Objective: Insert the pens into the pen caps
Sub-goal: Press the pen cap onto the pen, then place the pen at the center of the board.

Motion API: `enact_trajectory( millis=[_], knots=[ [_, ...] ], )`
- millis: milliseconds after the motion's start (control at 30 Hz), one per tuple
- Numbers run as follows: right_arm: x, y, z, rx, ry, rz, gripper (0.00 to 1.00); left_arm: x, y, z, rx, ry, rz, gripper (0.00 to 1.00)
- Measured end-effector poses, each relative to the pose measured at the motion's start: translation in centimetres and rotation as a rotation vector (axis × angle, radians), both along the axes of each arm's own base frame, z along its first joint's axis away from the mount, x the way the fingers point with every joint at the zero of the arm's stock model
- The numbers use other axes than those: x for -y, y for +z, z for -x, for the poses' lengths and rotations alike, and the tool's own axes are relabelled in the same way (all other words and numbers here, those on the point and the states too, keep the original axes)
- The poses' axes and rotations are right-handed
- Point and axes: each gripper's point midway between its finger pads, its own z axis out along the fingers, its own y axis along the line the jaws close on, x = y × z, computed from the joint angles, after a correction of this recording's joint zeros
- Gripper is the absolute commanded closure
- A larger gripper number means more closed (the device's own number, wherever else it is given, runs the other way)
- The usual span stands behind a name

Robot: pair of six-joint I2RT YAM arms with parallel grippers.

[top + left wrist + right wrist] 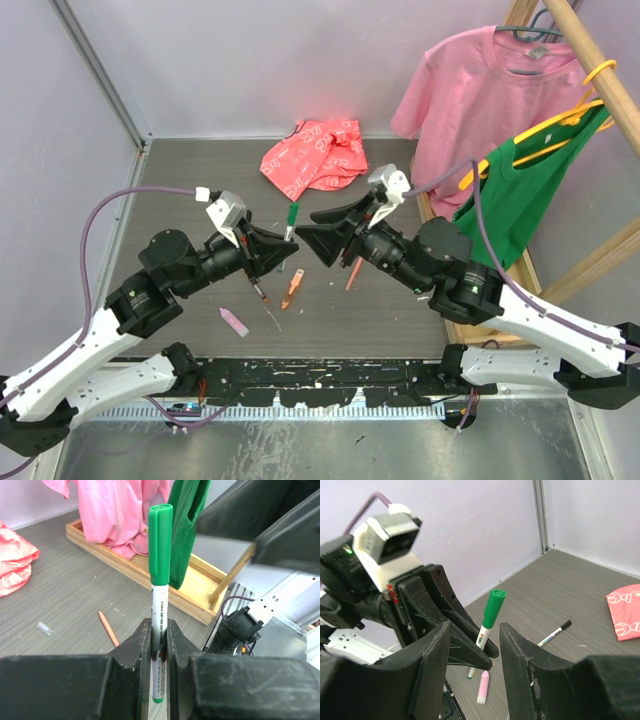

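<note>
Left to right, top view: pink highlighter (233,321) lies flat on the grey table (180,200) near the left arm's elbow, long axis diagonal, upper left to lower right. Left gripper (285,243) is clamped narrow on a white marker (159,635); the marker's long axis runs along the gap between the fingers, green cap (160,542) seated on the end that points away from the wrist, up and toward the right arm. Black print runs lengthwise down the white barrel; too small and blurred to read. Below the left gripper a dark red pen (258,290) lies on the table, then a salmon-orange pen (292,288) just right of it, both steep diagonals. A further salmon-orange pen (352,273) lies under the right arm, near vertical in the picture. Right gripper (308,227) sits just beside the capped end, fingers parted, holding nothing; in the right wrist view the green cap stands between them without contact. That view also shows a second white marker (554,633) with black cap flat on the table. Red patterned cloth (315,152) at the back; pink shirt (480,95) and green shirt (525,185) hang right.
</note>
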Motion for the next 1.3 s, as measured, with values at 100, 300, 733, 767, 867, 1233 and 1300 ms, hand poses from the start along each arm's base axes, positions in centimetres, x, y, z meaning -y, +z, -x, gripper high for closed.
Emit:
enact_trajectory(
  millis=[100,300,733,767,867,1233,1300],
  knots=[
    [1.5,1.4,0.4,0.019,-0.014,-0.039,0.5,-0.5,-0.6,-0.2,-0.013,0.026,-0.011,1.0],
    [3.7,-0.1,-0.3,-0.018,-0.103,-0.03,0.46,-1.5,-2.9,-1.1,-0.067,0.106,-0.085,1.0],
    [3.5,-13.4,-6.4,-0.341,-0.248,0.296,0.44,-5.2,-10.3,-3.7,-0.276,0.367,-0.344,1.0],
    [4.1,-14.1,-7.1,-0.372,-0.27,0.3,0.43,-5.5,-10.9,-3.9,-0.294,0.389,-0.368,1.0],
    [5.6,-15.8,-8.3,-0.441,-0.318,0.306,0.42,-6.2,-12.3,-4.4,-0.33,0.441,-0.426,1.0],
    [9.3,-23.7,-6.8,-0.615,-0.39,0.363,0.22,-7.5,-16.2,-6.0,-0.431,0.534,-0.545,1.0],
    [9.9,-23.7,-6.4,-0.612,-0.397,0.345,0.21,-7.6,-17.0,-6.2,-0.448,0.543,-0.559,1.0]
  ],
)
